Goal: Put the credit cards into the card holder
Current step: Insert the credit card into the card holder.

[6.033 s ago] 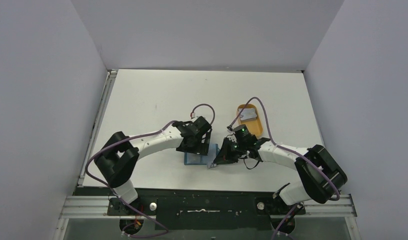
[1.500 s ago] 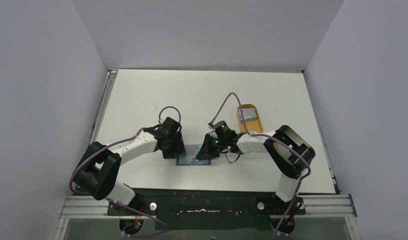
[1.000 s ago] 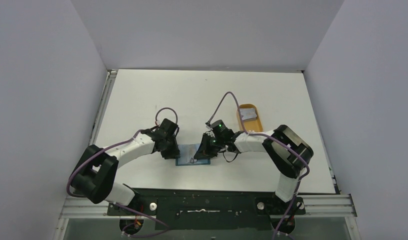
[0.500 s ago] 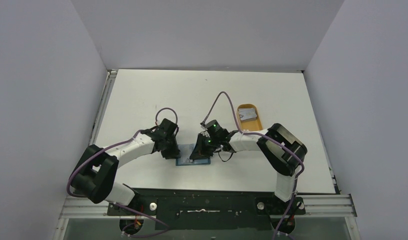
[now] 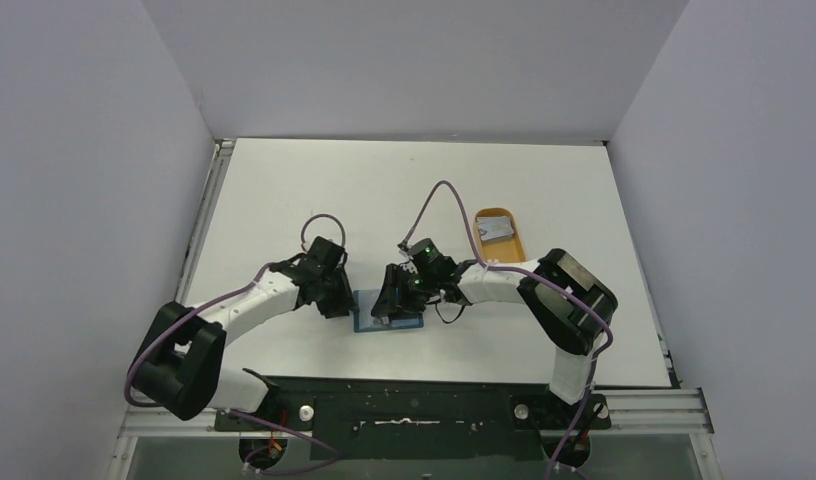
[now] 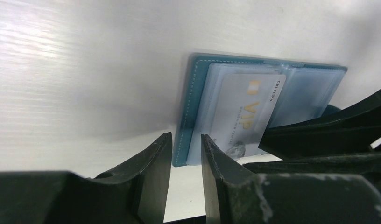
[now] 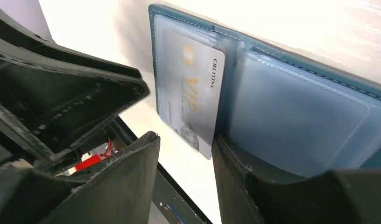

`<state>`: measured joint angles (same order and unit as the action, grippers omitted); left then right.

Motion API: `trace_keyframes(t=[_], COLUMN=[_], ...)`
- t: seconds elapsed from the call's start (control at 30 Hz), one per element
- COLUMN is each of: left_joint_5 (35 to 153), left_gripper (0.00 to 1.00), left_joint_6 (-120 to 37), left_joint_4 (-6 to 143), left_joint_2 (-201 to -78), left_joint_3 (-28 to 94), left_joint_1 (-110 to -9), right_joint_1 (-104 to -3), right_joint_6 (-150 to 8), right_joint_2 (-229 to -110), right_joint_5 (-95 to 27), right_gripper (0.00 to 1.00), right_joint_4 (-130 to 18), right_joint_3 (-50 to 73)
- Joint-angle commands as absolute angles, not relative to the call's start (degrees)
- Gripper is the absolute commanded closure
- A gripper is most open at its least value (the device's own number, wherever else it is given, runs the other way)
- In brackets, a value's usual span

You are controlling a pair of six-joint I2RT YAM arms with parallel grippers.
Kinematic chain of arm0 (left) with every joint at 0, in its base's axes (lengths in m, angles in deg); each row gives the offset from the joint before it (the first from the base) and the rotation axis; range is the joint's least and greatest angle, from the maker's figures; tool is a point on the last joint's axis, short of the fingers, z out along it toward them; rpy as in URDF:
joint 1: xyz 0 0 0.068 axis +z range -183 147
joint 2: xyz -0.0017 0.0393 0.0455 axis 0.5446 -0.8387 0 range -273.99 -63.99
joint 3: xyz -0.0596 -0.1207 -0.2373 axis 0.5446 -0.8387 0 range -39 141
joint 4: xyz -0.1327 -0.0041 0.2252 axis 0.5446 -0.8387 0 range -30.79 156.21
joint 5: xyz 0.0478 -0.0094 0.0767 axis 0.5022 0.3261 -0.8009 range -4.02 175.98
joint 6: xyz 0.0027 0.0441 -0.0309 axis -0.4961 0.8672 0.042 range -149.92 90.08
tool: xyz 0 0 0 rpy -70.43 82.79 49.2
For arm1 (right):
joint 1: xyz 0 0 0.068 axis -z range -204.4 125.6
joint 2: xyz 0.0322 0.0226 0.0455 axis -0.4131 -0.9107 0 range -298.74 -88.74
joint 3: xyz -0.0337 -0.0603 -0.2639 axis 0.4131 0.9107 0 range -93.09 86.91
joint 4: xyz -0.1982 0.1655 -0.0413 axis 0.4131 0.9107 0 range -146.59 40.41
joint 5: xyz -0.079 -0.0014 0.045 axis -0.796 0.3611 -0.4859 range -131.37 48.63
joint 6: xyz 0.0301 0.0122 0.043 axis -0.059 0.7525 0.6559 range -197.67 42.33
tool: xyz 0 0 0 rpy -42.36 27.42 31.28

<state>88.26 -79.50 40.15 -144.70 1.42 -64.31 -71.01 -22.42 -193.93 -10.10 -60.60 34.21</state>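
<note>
Teal-blue leather, folded open and lying flat on the white table (image 5: 314, 190): this is the small oblong card holder (image 6: 192, 107), placed near the table's front edge between the two grippers. Its clear plastic sleeves face up. A thin silver credit card printed with gold "VIP" lettering (image 7: 188, 93) sits partly inside the sleeve on the holder's left half, and one short end sticks out past the holder's edge.

The left gripper (image 6: 185, 137) is low at the holder's left side. Its black fingers stand slightly apart with a narrow strip of table showing between them, and the holder's corner lies just at the mouth of that gap. The pictures do not show whether the fingers touch it.

The right gripper (image 7: 185, 140) reaches in from the other side. Its fingers are spread, and the card's protruding end lies in the gap between them, close against one finger, not pinched.

Farther back and to the right, well apart from the holder, an orange oval tray (image 5: 515, 252) holds more pale grey cards (image 5: 495, 228).
</note>
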Motion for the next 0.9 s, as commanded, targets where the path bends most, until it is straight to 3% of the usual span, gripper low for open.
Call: trace_keyframes(t=[0.0,0.17,0.4,0.87], left_joint_5=[88.1,88.1,92.9,99.1], left_gripper=[0.73,0.8,1.0,1.0], left_joint_6=[-80.4,-80.3,-80.3,-81.6], left_joint_4=[41.1,40.4,44.7,49.9], left_joint_2=[-138.8,-140.4,-147.1,-150.1], left_joint_3=[0.0,-0.3,-0.3,-1.1], left_joint_1=[-60.6,-58.7,-58.7,-59.4], right_joint_1=[-71.4,-71.6,-73.9,-77.9], right_joint_6=[-24.7,-26.2,-30.2,-35.7], right_joint_2=[-191.8,-191.9,-193.1,-193.9], right_joint_5=[-13.9,-15.0,-18.1,-24.5], right_gripper=[0.53,0.53,0.53,0.52], right_joint_4=[-57.6,-54.6,-47.5,-37.2], right_joint_3=[32.4,31.4,26.6,18.7])
